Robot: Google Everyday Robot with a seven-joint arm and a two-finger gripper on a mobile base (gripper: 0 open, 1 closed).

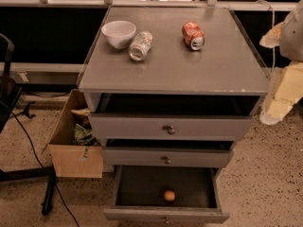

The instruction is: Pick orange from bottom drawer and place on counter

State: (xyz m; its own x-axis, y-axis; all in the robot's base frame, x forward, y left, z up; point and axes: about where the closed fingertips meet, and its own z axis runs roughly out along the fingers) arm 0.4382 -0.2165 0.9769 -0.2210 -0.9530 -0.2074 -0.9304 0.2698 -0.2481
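Open bottom drawer [142,187] holds orange [169,196] near front; pincer [283,96] right of counter [189,72].

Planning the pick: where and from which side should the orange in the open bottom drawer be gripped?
Grip the orange across its middle, probably from straight above: it is round, sits alone near the bottom drawer's front, and the walls block side approaches. The hand hangs right of the counter.
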